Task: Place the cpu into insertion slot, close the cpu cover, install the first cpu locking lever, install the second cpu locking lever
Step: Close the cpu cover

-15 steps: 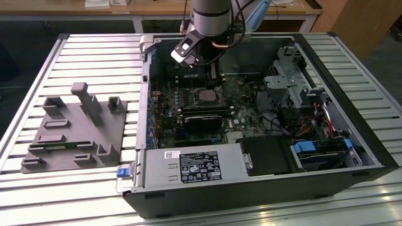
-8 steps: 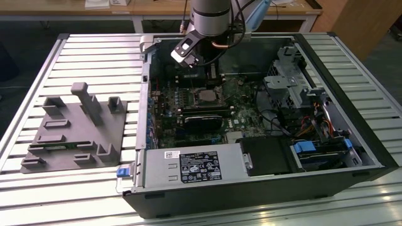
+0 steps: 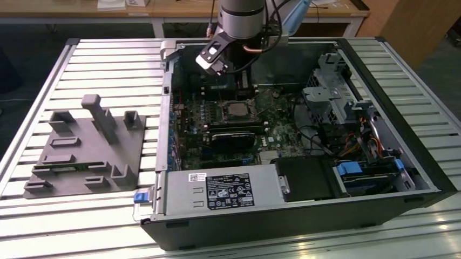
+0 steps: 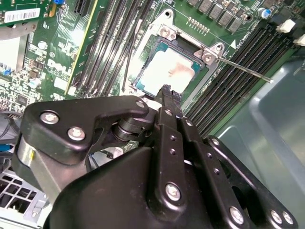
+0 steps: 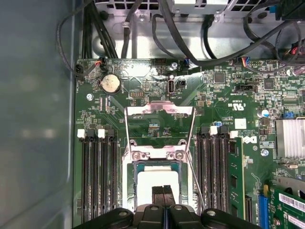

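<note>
One arm hangs at the upper centre of the exterior view, its one gripper (image 3: 219, 69) inside one open computer case (image 3: 288, 224) on a slatted table (image 3: 108, 70). One grey fixture (image 3: 83, 151) sits at the exterior view's left. In both wrist views the single cpu (image 4: 171, 71) (image 5: 157, 179) lies seated in the insertion slot (image 4: 164, 32) (image 5: 155, 153). The gripper's (image 5: 163, 195) two fingers are pressed together, pinching nothing, just over the chip's edge (contact cannot be told). The first wrist view shows the one cpu cover (image 5: 159, 108) swung up off the chip, and one coin cell (image 5: 110, 83). The second wrist view shows one thin lever rod (image 4: 248, 71) angling away from the slot.
</note>
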`<state>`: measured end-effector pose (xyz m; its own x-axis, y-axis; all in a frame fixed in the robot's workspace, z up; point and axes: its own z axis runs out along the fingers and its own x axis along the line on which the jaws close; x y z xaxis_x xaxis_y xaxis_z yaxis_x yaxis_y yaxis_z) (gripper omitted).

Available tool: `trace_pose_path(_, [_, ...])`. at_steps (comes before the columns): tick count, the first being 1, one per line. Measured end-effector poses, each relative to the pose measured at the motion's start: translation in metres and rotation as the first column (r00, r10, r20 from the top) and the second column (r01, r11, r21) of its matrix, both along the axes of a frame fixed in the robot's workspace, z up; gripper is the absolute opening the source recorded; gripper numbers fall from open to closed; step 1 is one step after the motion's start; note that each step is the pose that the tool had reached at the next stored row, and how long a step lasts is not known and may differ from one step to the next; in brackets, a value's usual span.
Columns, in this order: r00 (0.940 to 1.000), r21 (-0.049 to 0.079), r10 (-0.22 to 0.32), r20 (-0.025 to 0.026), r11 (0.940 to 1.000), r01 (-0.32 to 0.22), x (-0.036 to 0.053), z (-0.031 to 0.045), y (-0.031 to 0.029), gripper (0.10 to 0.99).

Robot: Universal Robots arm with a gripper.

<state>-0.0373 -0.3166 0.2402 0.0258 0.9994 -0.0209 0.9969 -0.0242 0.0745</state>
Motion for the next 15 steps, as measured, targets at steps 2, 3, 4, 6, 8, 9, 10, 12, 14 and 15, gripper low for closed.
trace_pose_path(2, [1.0,0.0,0.0,0.0001,1.0,0.0,0.0,0.0021,0.0,0.106])
trace_pose_path(3, [1.0,0.0,0.0,0.0,1.0,0.0,0.0,0.0032,0.0,0.106])
trace_pose_path(4, [1.0,0.0,0.0,0.0,1.0,0.0,0.0,0.0044,0.0,0.106])
trace_pose_path(6, [1.0,0.0,0.0,0.0,1.0,0.0,0.0,0.0069,0.0,0.106])
trace_pose_path(8, [1.0,0.0,0.0,0.0,1.0,0.0,0.0,0.0099,0.0,0.106])
trace_pose_path(9, [1.0,0.0,0.0,0.0,1.0,0.0,0.0,0.0116,0.0,0.106])
trace_pose_path(10, [1.0,0.0,0.0,-0.0001,1.0,0.0,0.0,0.0133,0.0,0.106])
trace_pose_path(12, [1.0,0.0,0.0,0.0,1.0,0.0,0.0,0.0166,0.0,0.106])
trace_pose_path(14, [1.0,0.0,0.0,0.0,1.0,0.0,0.0,0.0194,0.0,0.106])
trace_pose_path(15, [1.0,0.0,0.0,-0.0001,1.0,0.0,0.0,0.0201,0.0,0.106])
